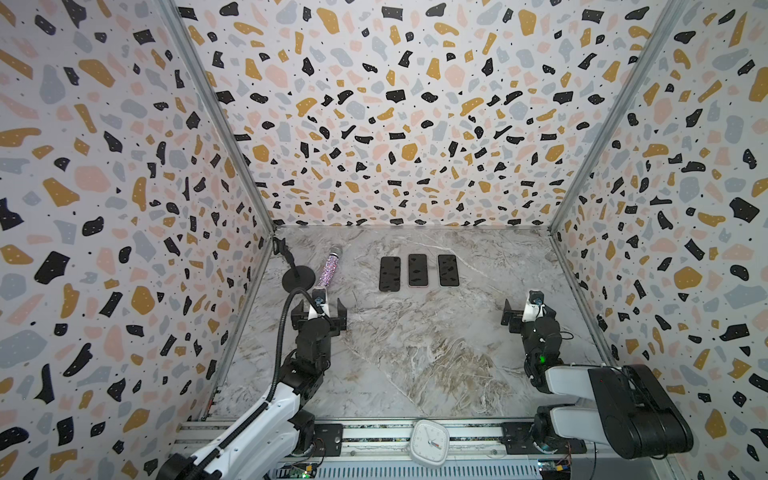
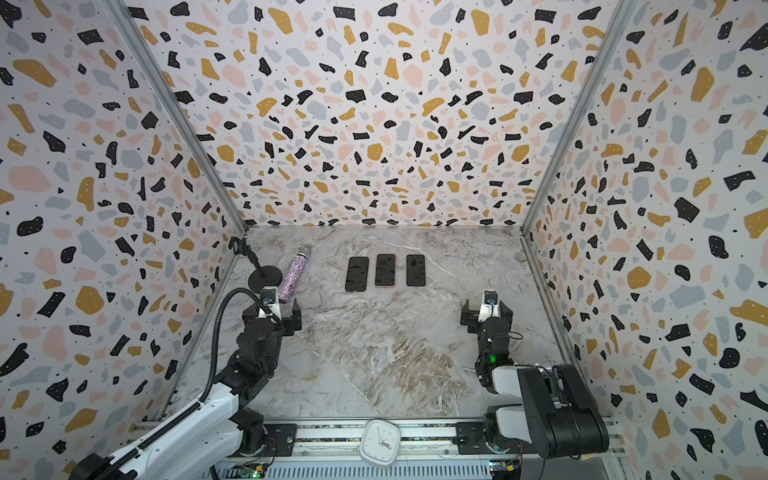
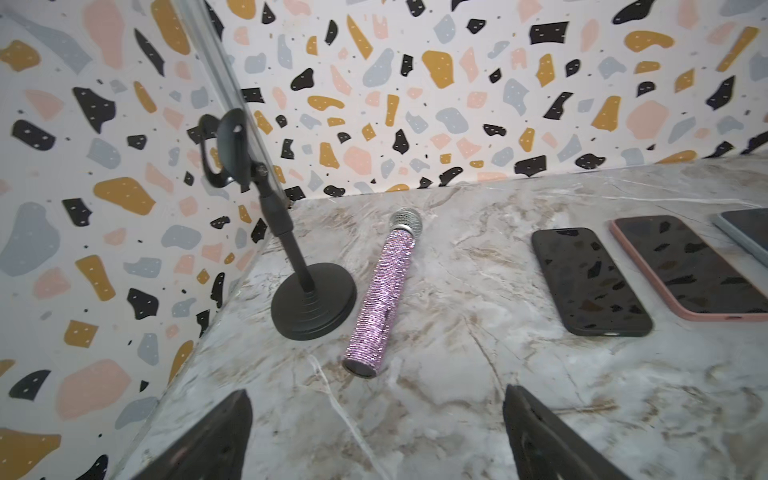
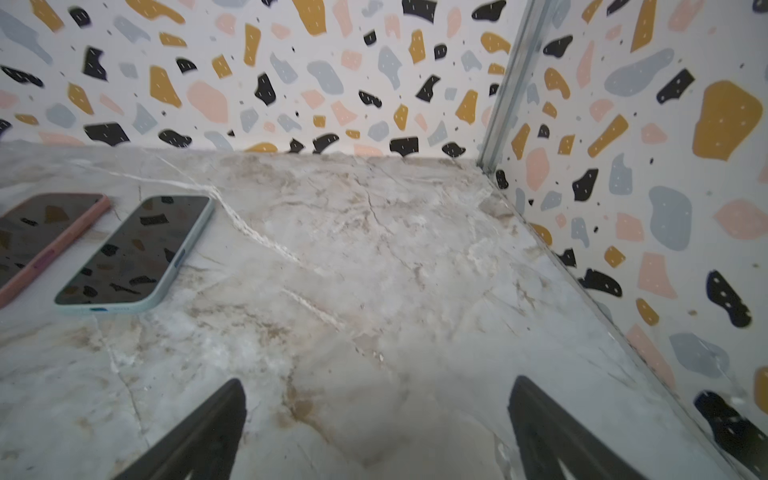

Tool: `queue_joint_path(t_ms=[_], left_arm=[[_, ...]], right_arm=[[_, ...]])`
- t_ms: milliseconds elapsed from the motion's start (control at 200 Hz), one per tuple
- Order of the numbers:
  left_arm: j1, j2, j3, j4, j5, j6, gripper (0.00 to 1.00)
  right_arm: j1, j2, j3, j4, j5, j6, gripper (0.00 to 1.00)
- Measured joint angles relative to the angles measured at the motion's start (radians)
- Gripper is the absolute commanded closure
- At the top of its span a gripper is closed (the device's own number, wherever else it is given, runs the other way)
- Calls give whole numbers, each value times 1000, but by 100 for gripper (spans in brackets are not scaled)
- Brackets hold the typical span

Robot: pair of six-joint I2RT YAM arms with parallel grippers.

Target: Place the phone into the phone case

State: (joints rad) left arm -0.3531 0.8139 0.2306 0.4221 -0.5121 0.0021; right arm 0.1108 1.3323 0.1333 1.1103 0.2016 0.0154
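Currently three phones lie flat, screens up and dark, in a row at the far middle of the marble table [image 1: 415, 357], side by side with narrow gaps, apart from each other. Leftmost: black-cased phone [image 1: 390, 274], matte black rim, seen closer in the left wrist view [image 3: 590, 278]. Middle: pink-cased phone [image 1: 417, 270], dusty pink rim around the glass [image 3: 690, 266]. Rightmost: pale blue phone [image 1: 448, 270], light blue edge with side button and bottom port visible in the right wrist view [image 4: 137, 249]; cannot tell whether that edge is a case or the bare body. All screens reflect the terrazzo wall.

Left gripper [image 1: 319, 312] hovers over the table near-left of the row, jaws spread wide, nothing between them [image 3: 374, 415]. Right gripper [image 1: 530, 313] hovers near-right of the row, jaws also spread, empty [image 4: 374, 415]. Both well apart from the phones.

Purple rhinestone microphone [image 1: 328, 270] lies left of the row, just beside the round base of a black mic stand [image 1: 298, 279]. White clock [image 1: 430, 441] sits on the front rail.
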Motion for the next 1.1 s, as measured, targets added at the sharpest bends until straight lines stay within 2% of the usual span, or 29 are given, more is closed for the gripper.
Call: queue_joint_path(t_ms=[140,285,476,701,711,721,731,836,961,1101], left_arm=[[93,192,-7,155,64,24,9],[183,407,-10,347,153,21,12],[352,524,-13,526,316,-70,13],[370,693,-113,840,368,-161,13],[370,703,-116,851,367,-164,11],[370,713,-120,864,366,-167,3],[370,723,-124,874,365,-171,0],[362,803,-146,966,348,-185,0],[357,787,-154,1005,338,-201,0],[354,551,-154,895,310,-204,0]], right_arm=[[-5,119,16,122,-62,-17,1],[-7,159,3,202,-106,-25,1],[-11,161,5,227,-120,-25,1],[-13,164,48,181,-119,-25,1],[-13,164,48,181,-119,-25,1],[-13,164,48,181,-119,-25,1],[-13,164,48,180,-119,-25,1],[-13,165,48,176,-118,-25,1],[-13,165,48,175,-116,-25,1],[-13,165,48,174,-115,-25,1]])
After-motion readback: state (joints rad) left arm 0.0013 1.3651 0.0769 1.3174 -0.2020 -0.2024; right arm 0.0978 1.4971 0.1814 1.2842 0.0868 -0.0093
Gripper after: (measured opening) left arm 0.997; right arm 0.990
